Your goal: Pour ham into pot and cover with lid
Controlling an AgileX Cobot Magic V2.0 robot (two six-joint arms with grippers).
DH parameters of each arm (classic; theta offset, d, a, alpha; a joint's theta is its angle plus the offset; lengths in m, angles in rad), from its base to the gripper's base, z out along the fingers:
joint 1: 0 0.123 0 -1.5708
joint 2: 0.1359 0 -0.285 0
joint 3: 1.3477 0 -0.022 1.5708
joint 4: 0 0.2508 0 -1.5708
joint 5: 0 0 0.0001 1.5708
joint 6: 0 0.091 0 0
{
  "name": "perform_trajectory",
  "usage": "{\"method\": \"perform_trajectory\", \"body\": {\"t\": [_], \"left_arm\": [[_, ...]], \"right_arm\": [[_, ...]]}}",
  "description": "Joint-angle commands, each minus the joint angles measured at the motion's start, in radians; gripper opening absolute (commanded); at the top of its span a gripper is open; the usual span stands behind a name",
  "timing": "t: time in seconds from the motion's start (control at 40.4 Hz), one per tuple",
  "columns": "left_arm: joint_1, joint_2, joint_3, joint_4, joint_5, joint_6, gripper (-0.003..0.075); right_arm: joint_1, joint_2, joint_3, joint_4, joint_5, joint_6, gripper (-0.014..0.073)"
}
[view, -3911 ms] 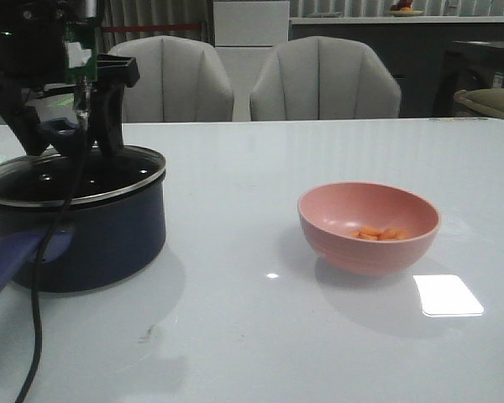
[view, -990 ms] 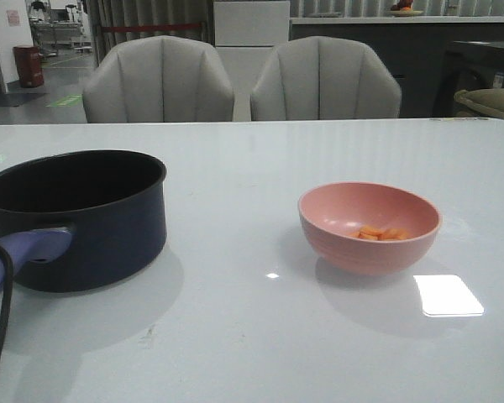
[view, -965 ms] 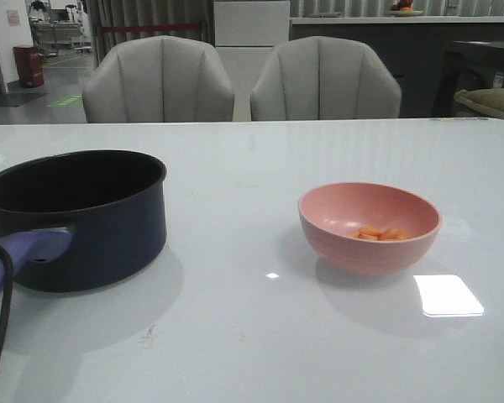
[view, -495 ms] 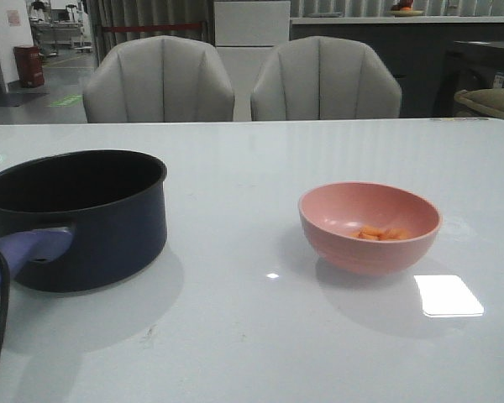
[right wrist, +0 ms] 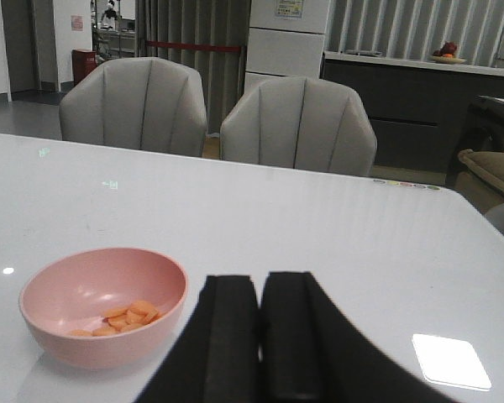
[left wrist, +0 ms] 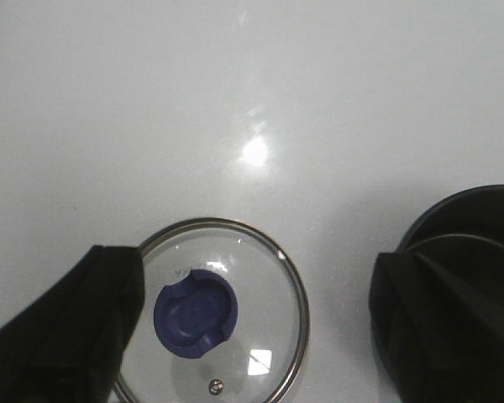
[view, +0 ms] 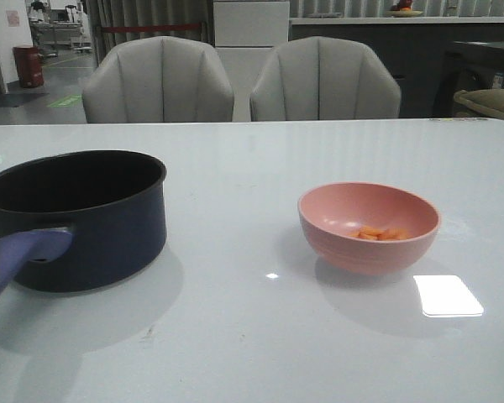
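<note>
Pot (view: pixel 76 220): dark navy saucepan, black inside, uncovered, standing upright on the white table (view: pixel 260 336). Its lighter blue-purple handle (view: pixel 13 256) points toward the robot's side. Part of its rim also shows in the left wrist view.

Pink bowl (view: pixel 369 227): upright on the table, well apart from the pot, on the pot's right. Shown also in the right wrist view (right wrist: pixel 104 306).

Ham (view: pixel 380 233): a few small orange-pink pieces lying in the bottom of the pink bowl; none seen in the pot.

Lid (left wrist: pixel 214 312): round glass with a metal rim and dark blue knob (left wrist: pixel 195 311), lying flat on the table, knob up, just beside the pot but not touching it. Not seen in the front view.

Left end effector (left wrist: pixel 260 336): fingers spread wide, one over the lid's edge, the other over the pot's rim; nothing held between them.

Right end effector (right wrist: pixel 259 336): the two black fingers pressed together with only a thin seam between, gripping nothing, placed near the pink bowl.

Two grey chairs (view: pixel 235 80): beyond the far edge of the table, behind the pot and bowl.
</note>
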Motion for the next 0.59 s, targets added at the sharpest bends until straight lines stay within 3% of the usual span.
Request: {"method": "perform_trajectory", "body": {"t": [0.0,0.297,0.569], "left_arm": [[-0.039,-0.092,0.001,-0.009,-0.059,0.000,0.0561],[-0.150,-0.397,0.264,-0.011,-0.246,0.000,0.0561],[-0.174,-0.753,0.517,-0.088,-0.371,0.000,0.0561]], "right_arm": [[-0.005,-0.021,-0.005,-0.010,-0.086,-0.004,0.0146],[-0.005,-0.021,-0.005,-0.010,-0.086,-0.004,0.0146],[-0.005,-0.021,-0.005,-0.010,-0.086,-0.004,0.0146]]}}
